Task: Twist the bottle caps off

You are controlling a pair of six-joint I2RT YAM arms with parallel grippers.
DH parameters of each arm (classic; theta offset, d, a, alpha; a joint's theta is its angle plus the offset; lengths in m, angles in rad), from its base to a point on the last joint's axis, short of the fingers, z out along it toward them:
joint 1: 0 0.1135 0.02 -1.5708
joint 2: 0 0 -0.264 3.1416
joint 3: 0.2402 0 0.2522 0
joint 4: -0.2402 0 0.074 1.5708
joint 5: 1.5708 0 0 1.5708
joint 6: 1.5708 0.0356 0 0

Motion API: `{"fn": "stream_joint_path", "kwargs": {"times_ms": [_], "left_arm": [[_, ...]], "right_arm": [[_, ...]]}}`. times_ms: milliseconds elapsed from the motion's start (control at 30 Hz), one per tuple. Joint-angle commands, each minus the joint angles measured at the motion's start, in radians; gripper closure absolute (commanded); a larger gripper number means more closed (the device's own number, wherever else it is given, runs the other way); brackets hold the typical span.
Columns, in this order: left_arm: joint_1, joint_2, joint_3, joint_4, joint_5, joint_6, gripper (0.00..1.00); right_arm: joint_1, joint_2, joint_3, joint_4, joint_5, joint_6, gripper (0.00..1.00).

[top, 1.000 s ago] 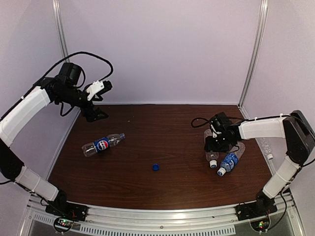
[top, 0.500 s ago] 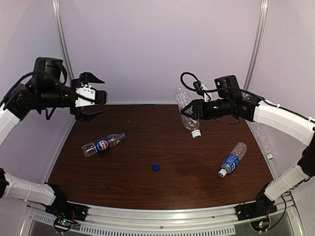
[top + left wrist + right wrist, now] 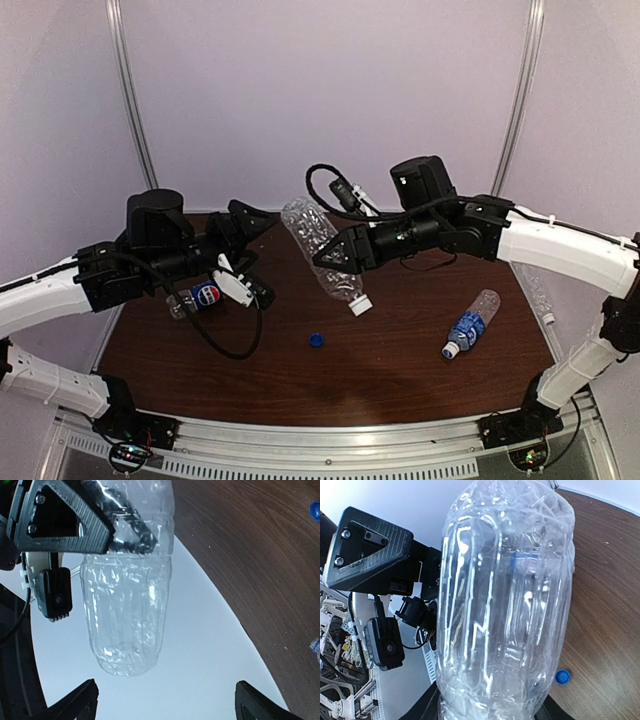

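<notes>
My right gripper (image 3: 338, 254) is shut on a clear unlabelled bottle (image 3: 305, 224) and holds it tilted in the air over the table's middle, its white cap (image 3: 361, 305) pointing down and towards the front. That bottle (image 3: 505, 605) fills the right wrist view. My left gripper (image 3: 262, 258) stands open just left of the bottle's base, not touching it; in the left wrist view the base (image 3: 127, 630) hangs above the wide-apart fingertips (image 3: 75, 702). A loose dark blue cap (image 3: 316, 340) lies on the table.
A Pepsi-labelled bottle (image 3: 205, 295) lies at the left, partly hidden behind my left arm. A blue-labelled bottle (image 3: 470, 325) with a white cap (image 3: 450, 352) lies at the right. Another clear bottle (image 3: 540, 295) lies along the right wall.
My right arm lifted the clear bottle off the table and carried it left to the middle. My left arm swung down and right, its open jaws now facing the bottle's base.
</notes>
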Motion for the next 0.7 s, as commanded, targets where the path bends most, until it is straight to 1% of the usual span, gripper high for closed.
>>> {"fn": "stream_joint_path", "kwargs": {"times_ms": [0,67,233,300,400,567,667], "left_arm": [[-0.018,-0.010,-0.040,0.252,-0.023,0.128,0.03],[-0.018,-0.007,-0.035,0.258,-0.049,0.104,0.03],[-0.018,-0.014,-0.058,0.237,-0.020,0.129,0.03],[-0.020,0.002,-0.055,0.232,-0.026,0.110,0.03],[-0.034,0.016,-0.049,0.177,-0.023,0.081,0.03],[-0.038,0.032,-0.046,0.182,-0.034,0.074,0.03],[-0.038,0.032,-0.037,0.124,-0.040,0.073,0.07]], "right_arm": [[0.039,0.059,0.077,-0.029,-0.008,-0.026,0.64],[0.046,0.066,0.082,-0.028,-0.009,-0.027,0.64],[0.069,0.098,0.117,-0.001,-0.031,-0.021,0.64],[0.082,0.116,0.142,0.004,-0.034,-0.029,0.64],[0.100,0.136,0.176,0.002,-0.033,-0.037,0.64],[0.121,0.168,0.225,-0.066,-0.008,-0.075,0.64],[0.129,0.176,0.230,-0.067,-0.012,-0.083,0.64]]}}
